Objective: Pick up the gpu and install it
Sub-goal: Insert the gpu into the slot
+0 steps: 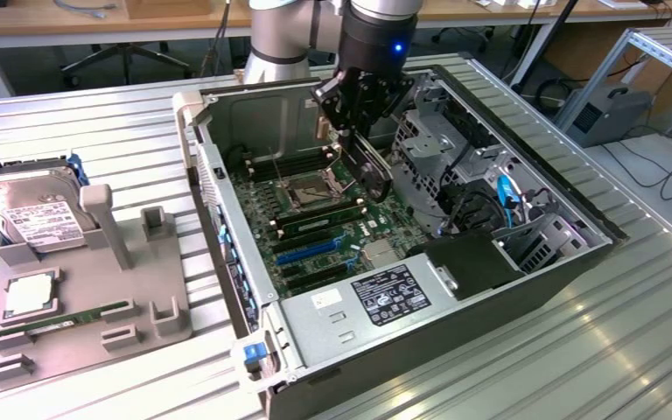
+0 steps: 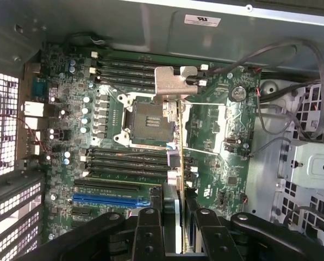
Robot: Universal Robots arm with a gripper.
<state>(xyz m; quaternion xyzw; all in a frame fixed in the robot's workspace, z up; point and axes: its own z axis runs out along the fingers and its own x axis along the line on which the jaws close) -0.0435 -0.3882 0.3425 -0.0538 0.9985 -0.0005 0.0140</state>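
A slatted metal table (image 1: 616, 350) carries an open computer case (image 1: 488, 324), which lies on its side with its interior facing up. The Universal Robots arm (image 1: 277, 35) reaches down into the case from its far side. The green motherboard (image 1: 312, 236) covers the case floor towards the exterior view's left, with drive cages and cables on the case's other half.

Outside the case, on the exterior view's left, sits a grey fixture tray (image 1: 137, 271).

The gripper (image 1: 360, 131) hangs inside the case, over the motherboard. Its jaws are partly closed and clamp the gpu (image 1: 371, 171) between the black fingers (image 2: 150, 228). The gpu is a thin dark card held edge-on (from the wrist it is little more than a line). It runs about level from the far side of the case towards the near side. Its silver bracket (image 2: 175, 81) is at the end away from the gripper, over the board beside the CPU socket (image 2: 148, 122). I cannot tell whether the card touches the board.

A blue expansion slot (image 2: 110, 200) on the case floor is uncovered.

On the tray outside the case, a hard drive (image 1: 38, 214) leans at the far end, and a processor chip (image 1: 31, 296) and a green RAM stick (image 1: 62, 322) lie nearer the front.
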